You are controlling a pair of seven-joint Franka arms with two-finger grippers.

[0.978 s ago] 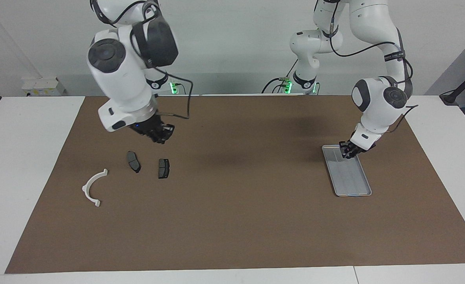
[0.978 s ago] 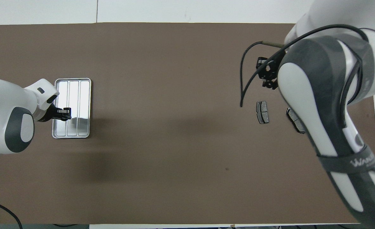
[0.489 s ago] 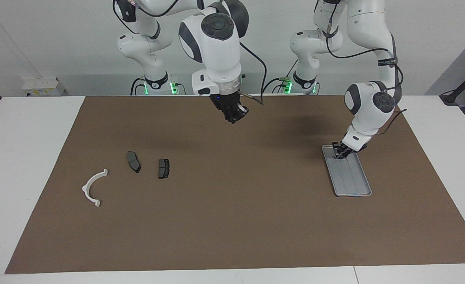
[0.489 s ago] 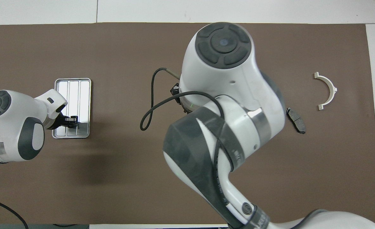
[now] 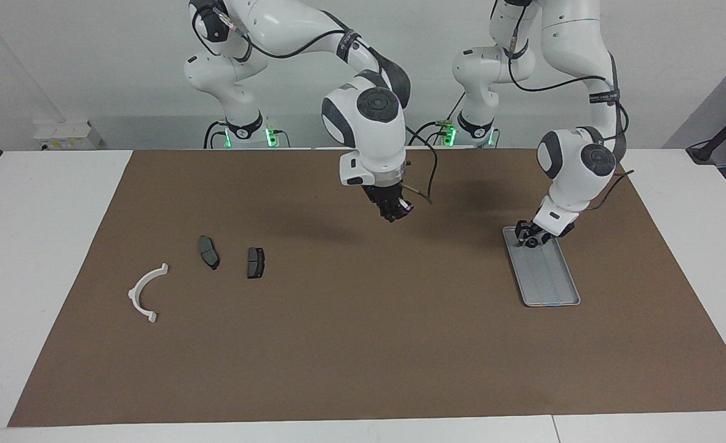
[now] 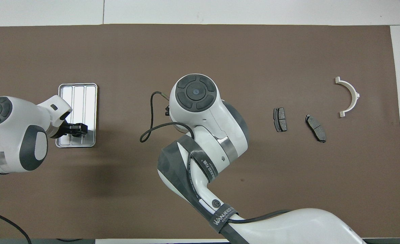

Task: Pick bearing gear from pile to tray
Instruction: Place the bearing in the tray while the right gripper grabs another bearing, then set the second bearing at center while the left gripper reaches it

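Observation:
The pile lies toward the right arm's end: a white half-ring bracket (image 5: 146, 292) (image 6: 348, 96) and two dark grey plates (image 5: 208, 251) (image 5: 255, 262), which also show in the overhead view (image 6: 280, 119) (image 6: 315, 123). The silver-grey tray (image 5: 550, 283) (image 6: 78, 91) lies toward the left arm's end. My right gripper (image 5: 395, 213) hangs in the air over the middle of the mat, fingers a little apart, most likely on a held thing, though nothing shows between them. The arm hides it from above. My left gripper (image 5: 530, 237) (image 6: 81, 129) is low over the tray's end nearer the robots. A small dark round piece (image 5: 531, 242) shows at its tips.
A brown mat (image 5: 363, 344) covers most of the white table. The right arm's cable (image 6: 145, 132) loops out beside its wrist. A power strip (image 5: 67, 135) sits at the table's back edge by the right arm's end.
The right arm swung from above the pile to the middle of the mat, toward the tray. The left gripper shifted slightly along the tray toward the robots.

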